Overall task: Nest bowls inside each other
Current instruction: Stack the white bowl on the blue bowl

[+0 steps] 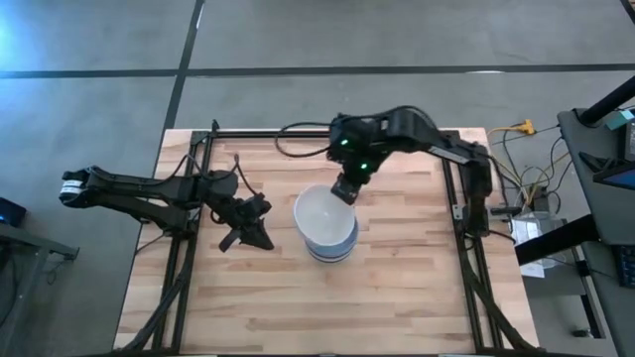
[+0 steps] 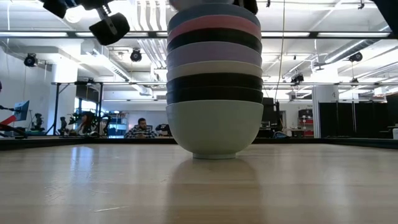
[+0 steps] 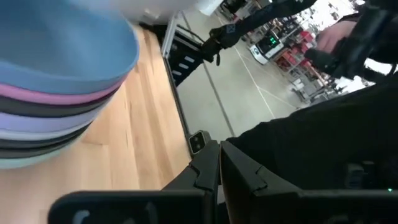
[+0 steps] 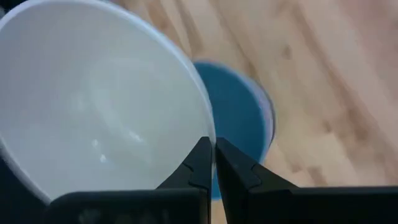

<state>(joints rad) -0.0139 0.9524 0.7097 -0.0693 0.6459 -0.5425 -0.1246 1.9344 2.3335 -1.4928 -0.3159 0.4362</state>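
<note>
We are pinching the white bowl's (image 4: 93, 106) rim in the right gripper (image 4: 213, 163), holding it tilted over the stack (image 2: 214, 93) at the table's (image 1: 397, 288) middle. Our left gripper (image 1: 248, 230), fingers closed and empty, is hovering just beside the stack.

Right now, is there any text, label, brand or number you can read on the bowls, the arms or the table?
None readable.
Stack of bowls: plain, no print or label showing.
Table: bare wood, no markings.
Right gripper, shut at the top white bowl's rim: green lights only on its arm.
Left gripper, shut beside the stack: no lettering visible.
Background room signs: too small and blurred.
</note>
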